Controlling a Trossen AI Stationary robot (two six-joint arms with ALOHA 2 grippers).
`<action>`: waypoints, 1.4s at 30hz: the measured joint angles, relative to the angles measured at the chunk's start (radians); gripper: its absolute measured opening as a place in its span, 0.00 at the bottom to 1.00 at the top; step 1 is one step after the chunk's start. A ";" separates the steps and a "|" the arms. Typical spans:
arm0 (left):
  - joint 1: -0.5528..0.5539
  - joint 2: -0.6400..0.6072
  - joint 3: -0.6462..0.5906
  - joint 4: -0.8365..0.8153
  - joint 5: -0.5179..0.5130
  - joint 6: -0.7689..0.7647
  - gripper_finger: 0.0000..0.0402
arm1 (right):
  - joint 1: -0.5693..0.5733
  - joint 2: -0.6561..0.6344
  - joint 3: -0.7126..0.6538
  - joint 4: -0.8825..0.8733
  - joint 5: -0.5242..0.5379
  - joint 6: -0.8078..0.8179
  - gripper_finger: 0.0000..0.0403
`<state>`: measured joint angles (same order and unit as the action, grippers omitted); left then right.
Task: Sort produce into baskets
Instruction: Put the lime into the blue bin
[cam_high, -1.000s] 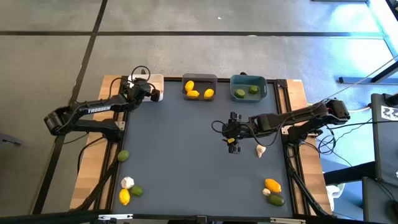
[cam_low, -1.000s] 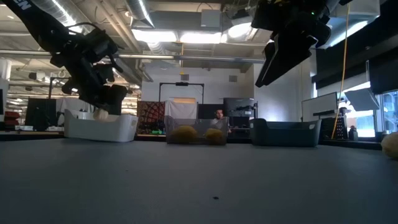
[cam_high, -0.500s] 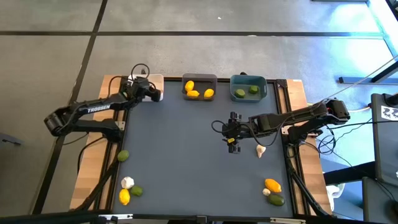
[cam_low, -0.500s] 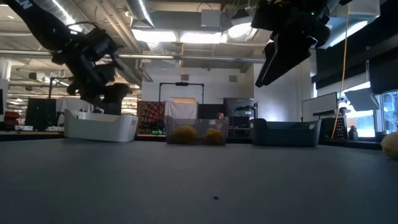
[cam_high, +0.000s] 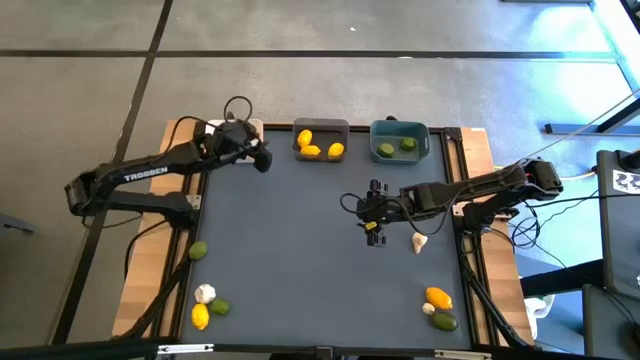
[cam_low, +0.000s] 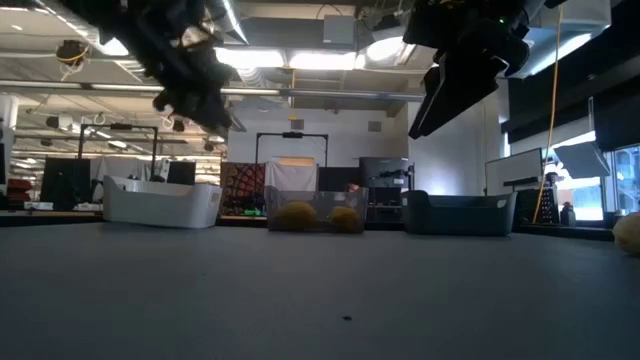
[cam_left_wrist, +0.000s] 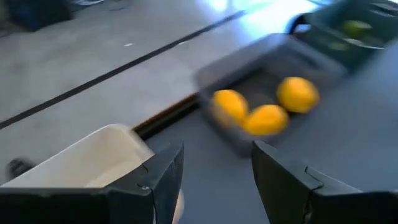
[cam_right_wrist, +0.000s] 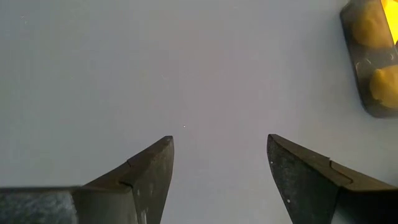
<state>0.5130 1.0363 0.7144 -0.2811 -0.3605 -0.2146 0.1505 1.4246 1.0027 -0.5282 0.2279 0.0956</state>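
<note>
Hovering mid-table in the high view, the right gripper (cam_high: 375, 212) has its fingers spread with nothing between them. The nearest loose piece, a whitish garlic bulb (cam_high: 419, 240), lies just to the lower right of it, so the right arm is far closer than the left. The left gripper (cam_high: 258, 157), also spread and empty, sits upper left beside the white basket (cam_high: 250, 127), where that bulb most likely belongs
</note>
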 joint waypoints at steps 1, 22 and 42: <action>-0.028 0.000 0.013 -0.011 0.001 0.005 0.46 | 0.000 0.000 0.000 0.000 0.000 0.000 0.64; -0.584 0.000 0.053 -0.277 0.075 -0.145 0.46 | 0.000 0.000 0.000 -0.002 -0.010 0.002 0.64; -0.844 0.171 0.053 -0.620 0.352 -0.663 0.46 | 0.000 0.000 0.000 -0.005 -0.011 0.002 0.64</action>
<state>-0.3309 1.2077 0.7670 -0.9010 -0.0087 -0.8779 0.1505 1.4246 1.0027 -0.5335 0.2173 0.0978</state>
